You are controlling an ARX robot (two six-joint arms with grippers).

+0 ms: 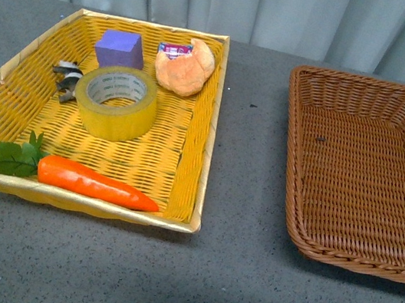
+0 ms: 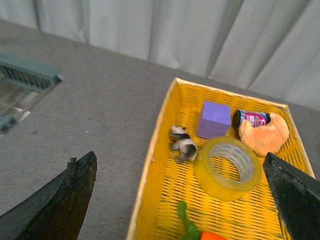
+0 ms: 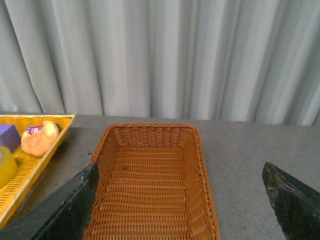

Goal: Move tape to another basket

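Front view. On a speckled grey bench (image 1: 227, 280), two woven trays. Over on the side of the left hand (image 2: 177, 157), a yellow basket (image 1: 211, 122) of bright flat weave, holding the tape (image 1: 116, 102): a fat, glossy ring of translucent yellow with a grey-white printed core, lying flat. Around it, a matte purple block (image 1: 119, 49), a puffy orange croissant (image 1: 187, 67), a small curled black-and-white clip (image 1: 67, 78) and a smooth orange carrot (image 1: 96, 183) with green leaves. Over on the side of the right hand (image 3: 179, 167), well apart, the brown basket (image 1: 293, 128): dark ribbed wicker, rectangular, with sloping walls.

Left wrist view. Left hand spread wide, dark tapering fingers (image 2: 65, 200) gripping and touching nothing. Tape ahead, between them, in the yellow basket.

Right wrist view. Right hand likewise spread wide, grasping nothing. Brown basket straight ahead, between the fingers.
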